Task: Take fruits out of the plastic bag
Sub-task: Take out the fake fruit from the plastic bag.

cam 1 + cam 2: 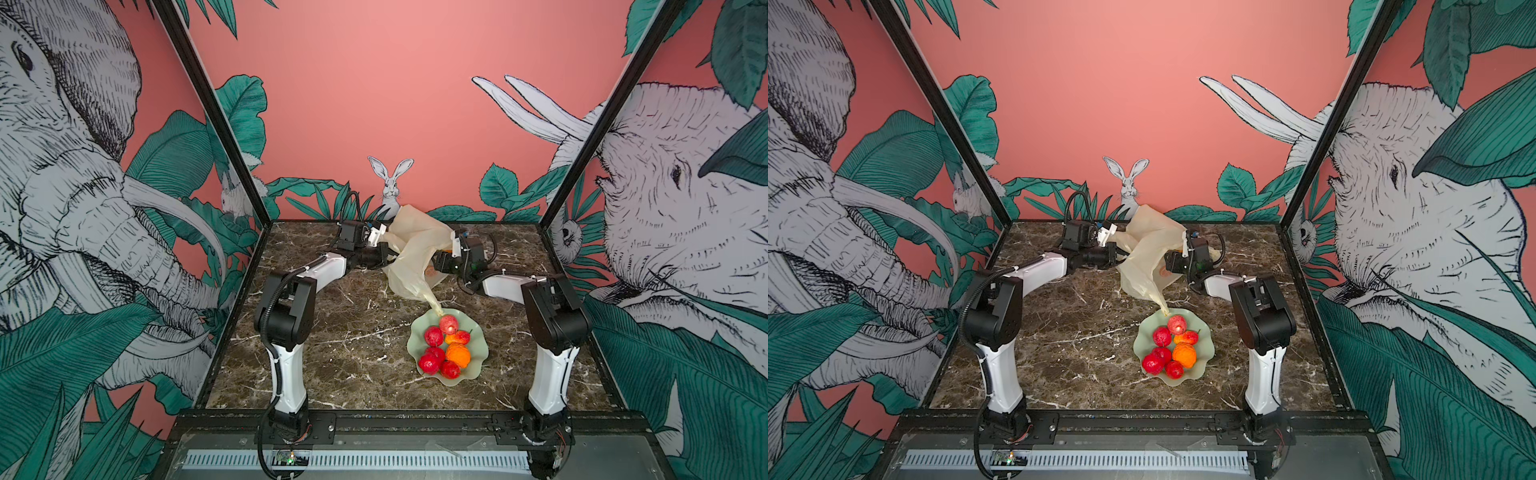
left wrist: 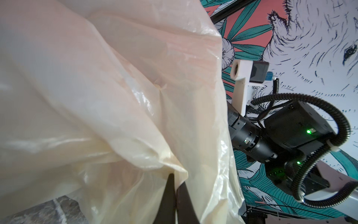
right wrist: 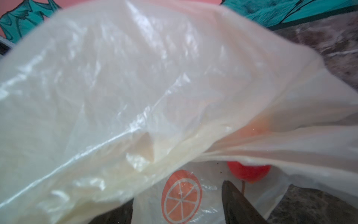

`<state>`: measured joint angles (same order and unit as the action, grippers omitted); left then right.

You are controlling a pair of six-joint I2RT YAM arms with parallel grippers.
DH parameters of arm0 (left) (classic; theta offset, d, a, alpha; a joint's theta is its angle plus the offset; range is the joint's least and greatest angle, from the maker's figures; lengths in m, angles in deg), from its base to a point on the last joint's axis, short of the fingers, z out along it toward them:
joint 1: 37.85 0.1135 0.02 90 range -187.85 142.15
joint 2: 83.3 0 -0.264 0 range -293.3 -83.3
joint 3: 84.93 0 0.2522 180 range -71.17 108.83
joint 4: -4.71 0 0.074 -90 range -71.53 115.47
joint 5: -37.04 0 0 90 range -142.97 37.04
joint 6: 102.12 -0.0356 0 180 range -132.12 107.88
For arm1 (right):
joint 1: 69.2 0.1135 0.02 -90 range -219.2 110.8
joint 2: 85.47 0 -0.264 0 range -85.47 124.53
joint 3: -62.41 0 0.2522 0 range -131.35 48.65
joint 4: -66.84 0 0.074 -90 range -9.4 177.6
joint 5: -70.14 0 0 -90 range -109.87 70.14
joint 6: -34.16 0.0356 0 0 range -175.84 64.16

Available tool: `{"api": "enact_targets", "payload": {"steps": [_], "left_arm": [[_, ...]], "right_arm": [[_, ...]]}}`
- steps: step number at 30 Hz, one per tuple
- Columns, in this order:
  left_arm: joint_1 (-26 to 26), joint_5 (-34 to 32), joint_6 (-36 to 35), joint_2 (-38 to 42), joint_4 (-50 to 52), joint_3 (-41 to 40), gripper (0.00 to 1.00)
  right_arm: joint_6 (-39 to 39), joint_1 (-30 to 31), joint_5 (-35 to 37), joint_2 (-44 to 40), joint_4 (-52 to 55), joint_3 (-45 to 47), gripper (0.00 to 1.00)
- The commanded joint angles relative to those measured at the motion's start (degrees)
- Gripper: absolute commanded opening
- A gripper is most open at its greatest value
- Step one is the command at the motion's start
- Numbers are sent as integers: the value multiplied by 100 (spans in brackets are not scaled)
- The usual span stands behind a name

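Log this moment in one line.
left gripper: shut on plastic bag | right gripper: open, near red fruit | dish: seven fruits

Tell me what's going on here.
The bag is being emptied at the back of the table. The left gripper is shut on a fold of it, holding it up. The right gripper is open at the bag's underside, where a red fruit shows beneath a fold; whether it is inside, I cannot tell. Seven fruits already sit in the green dish, whose rim a bag corner touches.
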<state>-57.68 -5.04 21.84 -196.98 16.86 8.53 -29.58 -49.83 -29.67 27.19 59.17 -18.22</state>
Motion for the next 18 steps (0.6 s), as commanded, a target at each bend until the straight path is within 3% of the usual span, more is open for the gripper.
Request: {"api": "enact_targets", "payload": {"steps": [1, 9, 18], "left_arm": [[-12, 187, 163, 57, -251, -130, 0], [-27, 288, 205, 40, -308, -200, 0], [-99, 564, 352, -151, -594, -306, 0]], "right_arm": [[-130, -21, 670, 1, 11, -261, 70], [-159, -22, 1143, 450, 726, -1070, 74], [2, -37, 1046, 1172, 1134, -1794, 75]]}}
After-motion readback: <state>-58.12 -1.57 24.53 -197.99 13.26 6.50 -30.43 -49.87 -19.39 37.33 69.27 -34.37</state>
